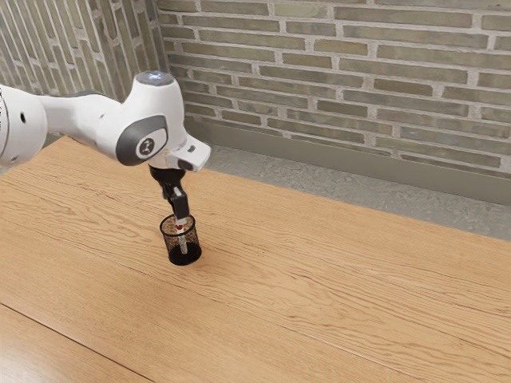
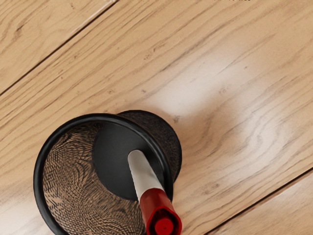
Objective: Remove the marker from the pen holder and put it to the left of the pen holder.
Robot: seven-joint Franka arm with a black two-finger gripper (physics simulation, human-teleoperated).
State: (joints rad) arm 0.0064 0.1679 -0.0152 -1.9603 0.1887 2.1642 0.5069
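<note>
Red-and-white marker [image 2: 148,177], black mesh pen holder [image 2: 45,148], brown-grained table [image 2: 210,58]

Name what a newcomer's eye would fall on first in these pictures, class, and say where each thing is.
Probably the marker, its red end bright inside the round black mesh pen holder on the wooden table. Next comes the big white arm, reaching in from the exterior view's left, with its black claw down at the holder's mouth.
</note>
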